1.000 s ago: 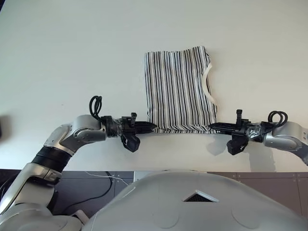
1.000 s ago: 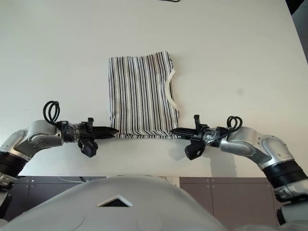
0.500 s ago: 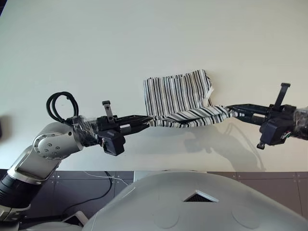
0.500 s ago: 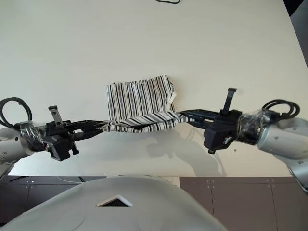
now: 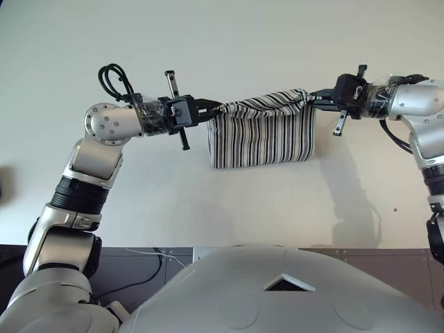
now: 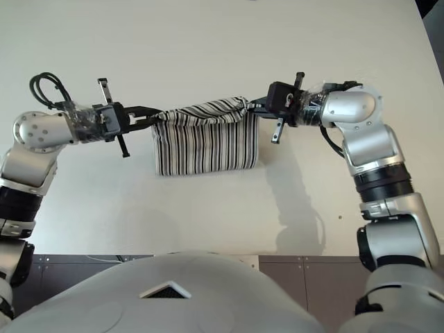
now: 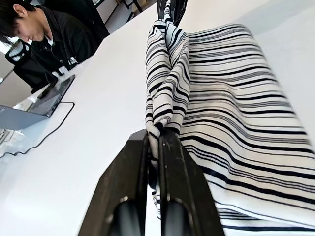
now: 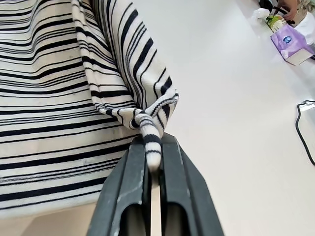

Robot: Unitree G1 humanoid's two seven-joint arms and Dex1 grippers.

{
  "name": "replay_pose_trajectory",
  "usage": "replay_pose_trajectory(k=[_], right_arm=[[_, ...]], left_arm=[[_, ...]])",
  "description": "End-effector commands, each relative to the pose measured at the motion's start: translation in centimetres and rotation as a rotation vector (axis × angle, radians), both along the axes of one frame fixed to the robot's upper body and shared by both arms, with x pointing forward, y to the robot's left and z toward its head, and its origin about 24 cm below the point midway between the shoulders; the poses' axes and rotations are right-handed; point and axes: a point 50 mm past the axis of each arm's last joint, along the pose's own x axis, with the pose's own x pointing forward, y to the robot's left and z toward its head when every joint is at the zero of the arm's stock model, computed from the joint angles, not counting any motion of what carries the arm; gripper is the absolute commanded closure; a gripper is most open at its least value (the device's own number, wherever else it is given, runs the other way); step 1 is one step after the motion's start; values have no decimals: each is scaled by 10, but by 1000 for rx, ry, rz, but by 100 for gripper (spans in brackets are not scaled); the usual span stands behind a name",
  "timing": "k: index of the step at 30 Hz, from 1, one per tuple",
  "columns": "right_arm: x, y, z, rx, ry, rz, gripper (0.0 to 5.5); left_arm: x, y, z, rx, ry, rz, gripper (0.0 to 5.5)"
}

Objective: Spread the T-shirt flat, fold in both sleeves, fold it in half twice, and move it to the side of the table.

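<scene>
The black-and-white striped T-shirt (image 5: 262, 134) lies folded on the white table (image 5: 208, 41), its near half doubled over towards the far edge. My left gripper (image 5: 216, 108) is shut on the shirt's left corner, which bunches between the fingers (image 7: 129, 167). My right gripper (image 5: 312, 98) is shut on the right corner, a twist of striped cloth (image 8: 147, 142) pinched between its fingers (image 8: 131, 172). Both grippers hover just above the shirt's far edge, with a sagging roll of fabric (image 6: 201, 111) strung between them.
A laptop (image 7: 37, 105) with a cable sits on the table beyond the shirt on my right side. A purple box (image 8: 291, 43) lies farther off on the table on my left side, with a black cable to the right of it. Bare tabletop surrounds the shirt.
Both grippers lifted the shirt's near edge from the table front and carried it over to the far edge, folding the shirt in half. The head camera has not shifted.
</scene>
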Motion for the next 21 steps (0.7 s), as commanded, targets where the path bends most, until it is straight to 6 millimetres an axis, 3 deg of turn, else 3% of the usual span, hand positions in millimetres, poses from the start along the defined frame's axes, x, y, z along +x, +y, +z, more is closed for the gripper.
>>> replay_pose_trajectory(k=[1, 16, 18, 21], right_arm=[[15, 3, -1, 5, -11, -10, 540], [34, 14, -40, -12, 53, -112, 540], [34, 17, -42, 14, 58, -122, 496], [34, 22, -46, 32, 41, -129, 444]], left_arm=[[13, 4, -5, 16, 36, 47, 538], [6, 20, -52, 77, 191, 167, 538], [7, 15, -57, 76, 198, 176, 538], [9, 10, -62, 64, 198, 209, 471]])
